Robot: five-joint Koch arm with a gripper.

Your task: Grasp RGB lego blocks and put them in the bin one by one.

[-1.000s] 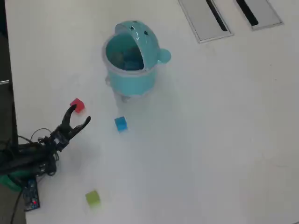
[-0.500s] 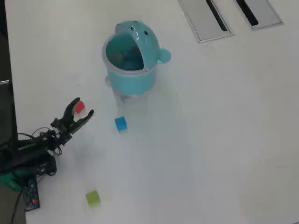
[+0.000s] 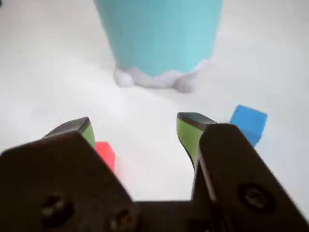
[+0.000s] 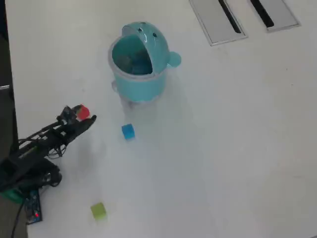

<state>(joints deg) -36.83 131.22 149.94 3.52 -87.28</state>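
My gripper [image 3: 135, 126] [image 4: 80, 115] is open, its green-padded fingers [image 3: 189, 135] spread wide just above the white table. The red block [image 3: 105, 153] [image 4: 83, 112] lies below the jaws, close against the left finger in the wrist view, partly hidden by the gripper body. The blue block [image 3: 248, 123] [image 4: 128, 131] sits outside the right finger. Straight ahead stands the light-teal bin [image 3: 159, 34] [image 4: 138, 67], its lid tipped back and mouth open. Near the front left of the overhead view lies the yellow-green block [image 4: 98, 210], far from the gripper.
Two grey slotted panels [image 4: 218, 20] [image 4: 275, 12] are set into the table at the back right. The arm's base and a small circuit board [image 4: 32, 208] sit at the dark left table edge [image 4: 6, 74].
The arm has stretched forward and dropped lower. The open jaws, which were short of the red block, are now above it. The blocks and the bin have not moved.
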